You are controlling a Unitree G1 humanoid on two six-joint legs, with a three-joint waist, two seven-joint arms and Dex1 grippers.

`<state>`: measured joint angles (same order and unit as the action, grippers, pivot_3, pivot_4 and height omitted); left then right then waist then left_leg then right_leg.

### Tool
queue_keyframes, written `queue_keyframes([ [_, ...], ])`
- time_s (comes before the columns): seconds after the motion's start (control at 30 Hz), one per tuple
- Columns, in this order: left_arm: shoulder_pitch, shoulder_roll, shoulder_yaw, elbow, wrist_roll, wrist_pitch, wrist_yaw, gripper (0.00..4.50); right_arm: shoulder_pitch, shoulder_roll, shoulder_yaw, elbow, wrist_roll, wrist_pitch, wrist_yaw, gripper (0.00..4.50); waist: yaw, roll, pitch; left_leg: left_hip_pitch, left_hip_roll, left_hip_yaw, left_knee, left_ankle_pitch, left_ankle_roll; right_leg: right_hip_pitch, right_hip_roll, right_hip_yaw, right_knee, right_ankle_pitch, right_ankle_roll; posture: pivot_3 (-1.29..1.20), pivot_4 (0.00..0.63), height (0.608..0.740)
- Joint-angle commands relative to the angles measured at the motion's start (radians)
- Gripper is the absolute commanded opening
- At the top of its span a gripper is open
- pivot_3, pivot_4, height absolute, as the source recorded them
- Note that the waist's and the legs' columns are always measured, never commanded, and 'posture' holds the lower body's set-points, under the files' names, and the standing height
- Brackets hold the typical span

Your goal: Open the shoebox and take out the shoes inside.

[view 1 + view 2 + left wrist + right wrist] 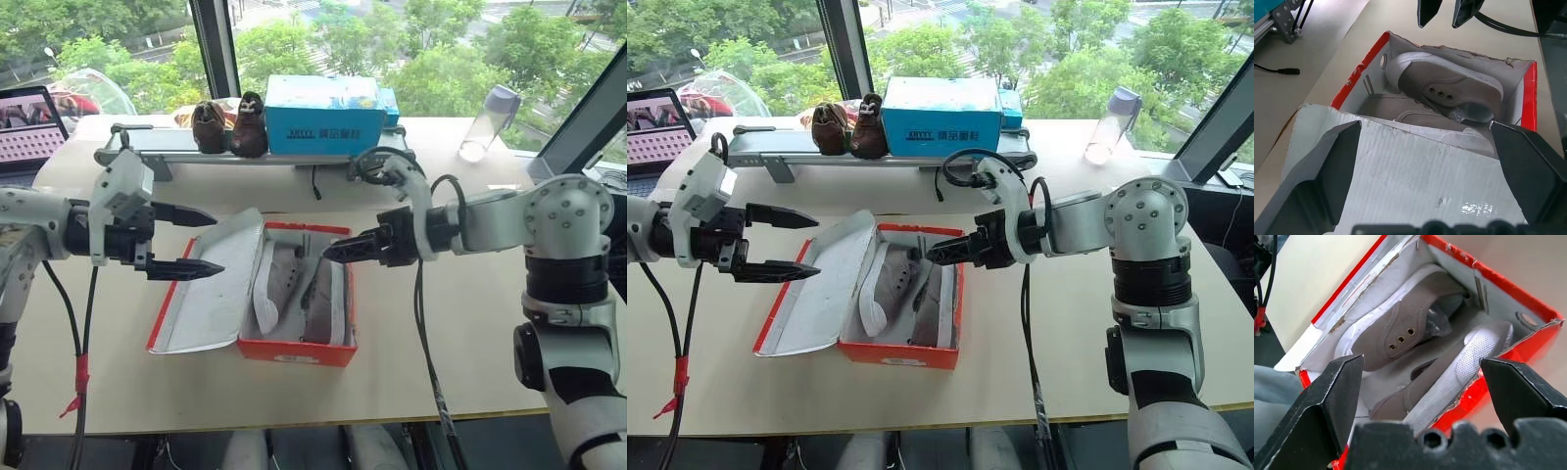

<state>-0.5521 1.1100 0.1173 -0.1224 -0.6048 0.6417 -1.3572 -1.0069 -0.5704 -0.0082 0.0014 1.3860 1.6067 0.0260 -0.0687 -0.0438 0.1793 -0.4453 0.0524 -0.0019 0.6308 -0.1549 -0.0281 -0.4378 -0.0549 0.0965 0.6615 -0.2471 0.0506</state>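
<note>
Closest to the camera, the red shoebox (294,348) sits open on the worktop (460,333), lid laid flat toward the robot's left, both shoes (1410,333) on their sides inside. The left claw (181,240) hovers wide over the lid; the right claw (945,253) hovers wide and empty above the box. Risk: a finger could catch the torn cardboard wall and drag the box. Eyelets and crumpled plastic stuffing show more clearly from the wrists than from overhead.

Daylight floods in from the windows (323,39) behind the table (470,323) — bright, even, soft shadows only. Small glare patch on the open lid (1476,209). Head views sharp; near fingers in both wrist views slightly soft
</note>
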Motion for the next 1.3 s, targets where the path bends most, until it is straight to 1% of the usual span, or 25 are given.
queue_keyframes([
  [0.03, -0.003, 0.026, 0.048, -0.037, -0.021, 0.011, 0.000, 4.50, 0.009, 0.023, -0.022, 0.008, 0.067, 0.008, -0.044, 4.49, -0.001, 0.000, 0.000, 0.000, 0.000, 0.000, 0.000, 0.000, 0.000, 0.000, 0.000, 0.000, 0.000, 0.000, 0.000, 0.00, 0.150, 0.740],
  [0.17, 0.009, 0.042, 0.055, -0.050, -0.022, 0.033, 0.007, 4.50, 0.050, 0.029, -0.017, 0.014, 0.083, 0.008, -0.072, 4.49, 0.000, 0.000, 0.000, 0.000, 0.000, 0.000, 0.000, 0.000, 0.000, 0.000, 0.000, 0.000, 0.000, 0.000, 0.000, 0.00, 0.150, 0.740],
  [0.27, 0.028, 0.062, 0.047, -0.051, 0.002, 0.014, 0.006, 4.50, 0.074, 0.028, -0.014, 0.013, 0.097, 0.008, -0.083, 4.49, 0.000, 0.000, 0.000, 0.000, 0.000, 0.000, 0.000, 0.000, 0.000, 0.000, 0.000, 0.000, 0.000, 0.000, 0.000, 0.00, 0.150, 0.740],
  [0.4, 0.034, 0.073, 0.048, -0.049, 0.011, 0.006, 0.006, 4.50, 0.111, 0.033, -0.005, 0.008, 0.056, 0.008, -0.085, 4.49, -0.001, 0.000, 0.000, 0.000, 0.000, 0.000, 0.000, 0.000, 0.000, 0.000, 0.000, 0.000, 0.000, 0.000, 0.000, 0.00, 0.150, 0.740],
  [0.67, 0.039, 0.082, 0.062, -0.063, 0.009, 0.014, 0.020, 4.50, 0.125, 0.067, 0.006, 0.006, 0.011, 0.008, -0.083, 4.49, -0.002, 0.000, 0.000, 0.001, 0.000, 0.000, 0.000, 0.000, 0.000, 0.000, 0.000, 0.000, 0.000, 0.000, 0.000, 0.00, 0.150, 0.740],
  [0.83, 0.065, 0.094, 0.090, -0.080, 0.003, 0.027, 0.034, 4.50, 0.129, 0.097, 0.031, 0.005, -0.074, 0.008, -0.054, 4.49, -0.002, 0.000, 0.000, 0.001, 0.000, 0.000, 0.000, 0.000, 0.000, 0.001, 0.000, 0.000, 0.000, 0.000, 0.000, 0.00, 0.150, 0.740],
  [0.97, 0.107, 0.107, 0.136, -0.109, -0.008, 0.046, 0.050, 4.50, 0.130, 0.113, 0.084, 0.003, -0.184, -0.006, 0.000, 4.49, -0.003, -0.001, -0.001, 0.003, 0.000, 0.000, 0.000, 0.000, 0.000, 0.002, 0.000, 0.000, 0.000, 0.000, 0.001, 0.00, 0.150, 0.740],
  [1.07, 0.135, 0.110, 0.167, -0.131, -0.013, 0.059, 0.059, 4.50, 0.129, 0.114, 0.125, 0.013, -0.268, -0.030, 0.060, 4.49, -0.003, -0.001, 0.000, 0.003, 0.000, 0.000, -0.001, 0.000, 0.000, 0.001, 0.000, 0.000, 0.000, -0.001, 0.001, 0.00, 0.150, 0.740],
  [1.17, 0.155, 0.110, 0.192, -0.148, -0.017, 0.072, 0.070, 4.50, 0.126, 0.099, 0.195, 0.019, -0.370, -0.085, 0.126, 4.49, -0.005, -0.001, 0.000, 0.002, 0.001, 0.000, -0.001, 0.000, 0.000, 0.001, 0.001, 0.000, 0.000, -0.001, 0.001, 0.00, 0.150, 0.740],
  [1.3, 0.188, 0.111, 0.228, -0.171, -0.025, 0.083, 0.087, 4.50, 0.103, 0.104, 0.230, 0.041, -0.459, -0.133, 0.204, 4.49, -0.006, -0.001, -0.001, 0.004, 0.001, 0.000, -0.001, 0.000, 0.000, 0.002, 0.001, 0.000, 0.000, 0.000, 0.001, 0.00, 0.150, 0.740],
])
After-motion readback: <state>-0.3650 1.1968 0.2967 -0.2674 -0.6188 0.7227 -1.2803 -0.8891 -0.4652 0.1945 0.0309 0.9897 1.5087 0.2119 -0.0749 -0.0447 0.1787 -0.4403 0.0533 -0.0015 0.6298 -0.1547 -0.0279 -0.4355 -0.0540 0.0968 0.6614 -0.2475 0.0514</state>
